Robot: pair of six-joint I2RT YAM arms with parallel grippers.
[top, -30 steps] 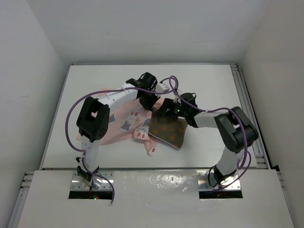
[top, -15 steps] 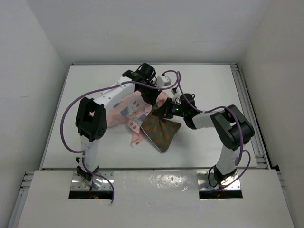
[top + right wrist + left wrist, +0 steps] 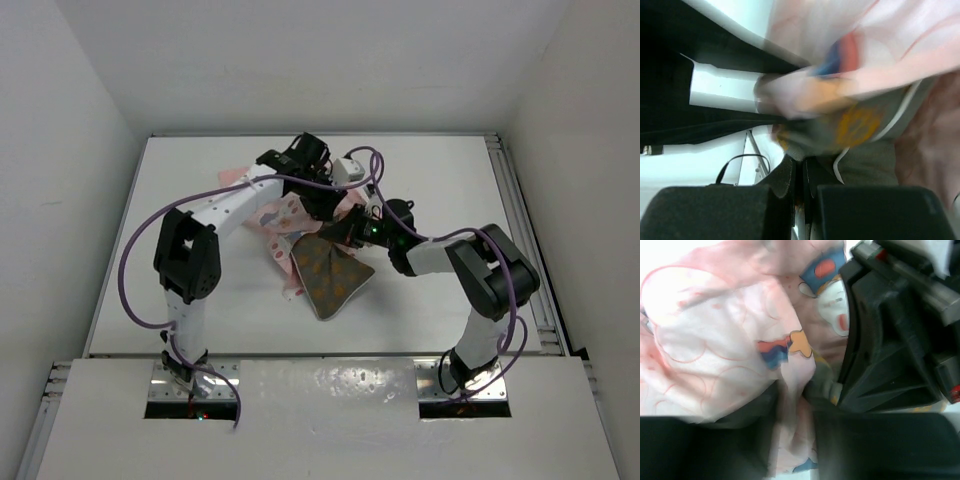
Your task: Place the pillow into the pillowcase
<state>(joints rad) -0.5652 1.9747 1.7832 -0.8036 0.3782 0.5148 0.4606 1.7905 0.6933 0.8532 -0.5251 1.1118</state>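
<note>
The pillow (image 3: 325,275), brown-grey with orange dots, lies tilted at the table's middle, its upper corner tucked under the pink pillowcase (image 3: 272,212). My right gripper (image 3: 347,232) is shut on that pillow corner; the right wrist view shows grey fabric with white piping (image 3: 860,125) pinched at the right gripper (image 3: 800,162) and pink pillowcase (image 3: 840,30) over it. My left gripper (image 3: 322,203) hovers just behind. In the left wrist view the left gripper (image 3: 792,405) has its fingers apart, with a fold of pillowcase (image 3: 715,340) hanging between them. The right arm's black gripper body (image 3: 890,340) is close beside.
The white table (image 3: 450,300) is walled on the left, back and right. A metal rail (image 3: 520,230) runs along its right edge. Purple cables loop over both arms (image 3: 150,230).
The right gripper has shut on the pillow's corner and swung the pillow leftward. The left gripper's jaws have parted off the pillowcase. The pillowcase has bunched toward the back.
</note>
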